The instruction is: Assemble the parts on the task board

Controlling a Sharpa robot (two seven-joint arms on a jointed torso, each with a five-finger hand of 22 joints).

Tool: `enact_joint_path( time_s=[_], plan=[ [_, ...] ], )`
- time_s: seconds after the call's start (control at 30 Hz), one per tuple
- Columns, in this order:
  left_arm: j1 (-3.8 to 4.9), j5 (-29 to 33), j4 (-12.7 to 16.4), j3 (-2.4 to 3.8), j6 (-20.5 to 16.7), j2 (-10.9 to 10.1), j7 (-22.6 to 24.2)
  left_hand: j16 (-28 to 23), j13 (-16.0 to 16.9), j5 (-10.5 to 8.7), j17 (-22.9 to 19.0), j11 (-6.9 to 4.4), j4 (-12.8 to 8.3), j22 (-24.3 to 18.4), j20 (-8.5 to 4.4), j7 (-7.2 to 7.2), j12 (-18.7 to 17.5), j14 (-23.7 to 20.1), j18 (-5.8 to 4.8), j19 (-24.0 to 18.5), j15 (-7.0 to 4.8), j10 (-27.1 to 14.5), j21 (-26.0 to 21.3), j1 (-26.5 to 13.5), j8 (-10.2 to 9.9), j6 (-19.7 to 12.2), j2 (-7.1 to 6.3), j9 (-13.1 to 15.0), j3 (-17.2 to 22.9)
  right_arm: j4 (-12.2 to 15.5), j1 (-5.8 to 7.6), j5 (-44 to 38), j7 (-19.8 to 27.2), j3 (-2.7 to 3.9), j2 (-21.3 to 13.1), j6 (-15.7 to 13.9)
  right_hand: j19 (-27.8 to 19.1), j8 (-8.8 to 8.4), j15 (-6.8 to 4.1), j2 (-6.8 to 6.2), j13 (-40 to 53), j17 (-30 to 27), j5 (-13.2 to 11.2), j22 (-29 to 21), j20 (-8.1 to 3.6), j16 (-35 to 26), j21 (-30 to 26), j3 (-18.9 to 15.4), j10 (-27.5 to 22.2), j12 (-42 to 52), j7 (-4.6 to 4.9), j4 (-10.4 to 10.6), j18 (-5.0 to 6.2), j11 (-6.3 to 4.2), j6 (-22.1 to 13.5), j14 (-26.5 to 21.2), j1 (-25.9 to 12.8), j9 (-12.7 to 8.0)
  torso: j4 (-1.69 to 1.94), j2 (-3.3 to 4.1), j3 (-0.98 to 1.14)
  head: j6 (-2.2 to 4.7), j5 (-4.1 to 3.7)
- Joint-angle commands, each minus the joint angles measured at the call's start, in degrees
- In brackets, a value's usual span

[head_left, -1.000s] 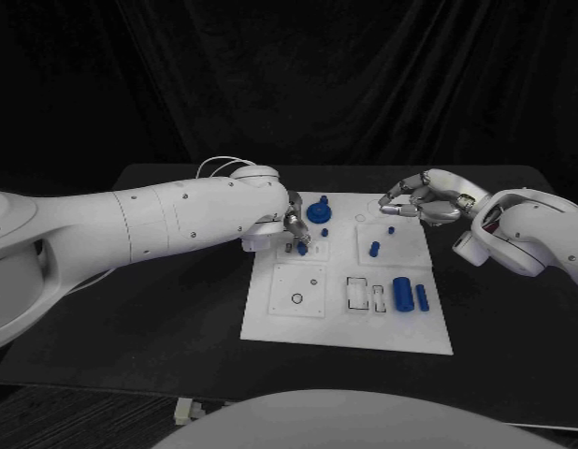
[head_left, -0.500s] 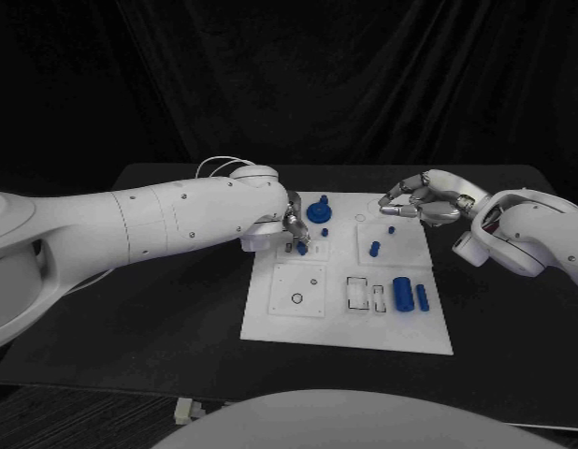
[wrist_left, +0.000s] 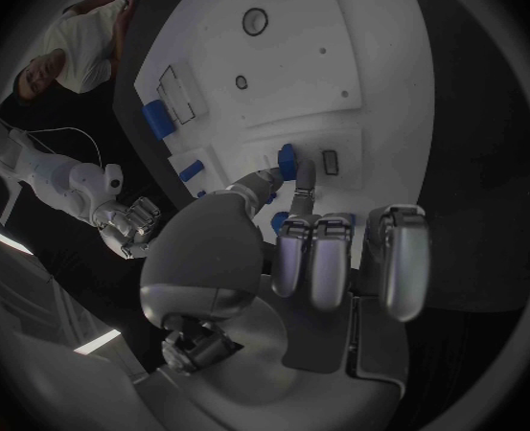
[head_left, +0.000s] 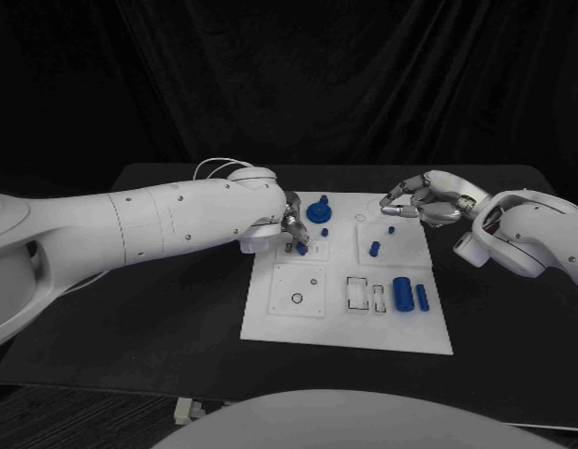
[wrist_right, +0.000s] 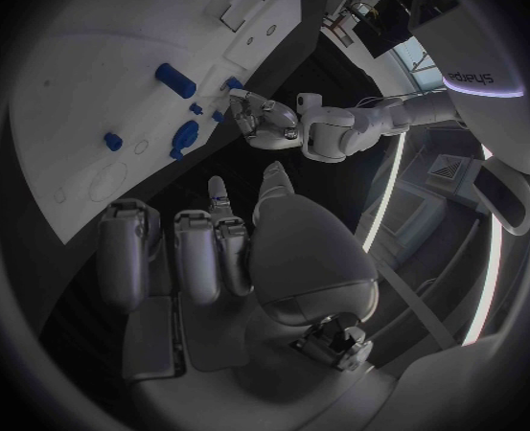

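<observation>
task board (head_left: 279,323), blue cylinder (head_left: 401,291), black table (head_left: 167,309)

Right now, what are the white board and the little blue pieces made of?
The flat white task board looks like matte plastic: even colour, no glare, crisp cut-out recesses. The small blue parts, like the big cylinder, look like moulded or printed plastic: solid colour, dull sheen. I can't be sure.

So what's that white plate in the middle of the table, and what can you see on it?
The task board is a flat, white, roughly square plate lying on the black table. Its surface carries shallow square panels, small holes, a dark ring and two outlined rectangular slots. Small blue parts sit on it: a round knobbed piece near the far edge, short pegs mid-board and two cylinders lying near its right side. The left hand reaches over its far left corner, fingertips at a blue peg. The right hand hovers at the far right corner.
</observation>
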Motion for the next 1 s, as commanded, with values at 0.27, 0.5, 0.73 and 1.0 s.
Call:
enact_joint_path(
  time_s=[0.27,0.5,0.73,1.0],
  plan=[
    [-0.25,-0.3,0.8,-0.08,-2.8,-0.7,0.1,0.1,15.1,0.2,15.1,-0.45,-1.7,6.9,-0.41,-0.37,0.2,6.1,0.68,0.3,-0.48,6.0,-0.1,0.6,0.4,-0.1,-0.13,0.2,1.9,-0.1,-0.2,-0.2,-0.1,0.04,-0.1,-0.3,0.6,-0.32,0.5,0.0,12.0,6.0,0.3,11.9,0.47,-0.4,-0.5,-0.3,3.9,-0.3,0.35,-0.2,0.55,0.36,0.0,2.8,0.9,-0.1,-0.01,-0.09,0.06,-0.01,-0.01],
    [-0.24,-0.5,1.4,-0.08,-4.7,-1.2,0.7,0.1,15.1,0.5,15.1,-0.49,-1.8,7.0,-0.43,-0.4,0.2,6.1,0.67,0.4,-0.51,6.0,-0.1,0.7,0.4,-0.1,-0.25,0.3,1.9,-0.1,-0.27,-0.2,0.2,0.04,-0.1,-0.7,0.5,-0.32,0.5,0.0,11.9,5.8,0.3,11.8,0.47,-0.5,-0.6,-0.3,3.8,-0.3,0.36,-0.2,0.58,0.37,0.0,2.8,0.9,-0.1,-0.03,-0.12,0.05,-0.01,0.0],
    [-0.23,-1.5,2.4,-0.08,-6.5,-1.8,1.2,0.1,15.1,0.54,15.1,-0.49,-1.8,7.0,-0.43,-0.4,0.2,6.1,0.67,0.4,-0.51,6.0,-0.1,0.7,0.4,-0.1,-0.27,0.3,2.0,0.0,-0.34,-0.2,0.5,0.04,-0.2,-1.2,0.5,-0.32,0.5,0.0,11.9,5.8,0.3,11.8,0.47,-0.5,-0.6,-0.3,3.8,-0.3,0.36,-0.2,0.58,0.37,0.0,2.8,0.9,-0.1,-0.02,-0.15,0.05,-0.01,-0.05],
    [-0.23,-1.8,3.4,-0.08,-9.9,-2.7,2.9,0.1,15.1,0.56,15.1,-0.5,-1.8,7.0,-0.44,-0.41,0.2,6.1,0.66,0.4,-0.52,6.0,-0.1,0.7,0.5,0.0,-0.3,0.3,2.0,-0.1,-0.71,-0.2,0.6,0.04,-0.2,-1.4,0.5,-0.33,0.51,0.01,11.9,5.8,0.3,11.8,0.48,-0.5,-0.6,-0.3,3.8,-0.3,0.36,-0.2,0.59,0.39,0.0,2.8,1.0,-0.1,-0.06,-0.1,0.05,-0.01,0.18]
  ],
)
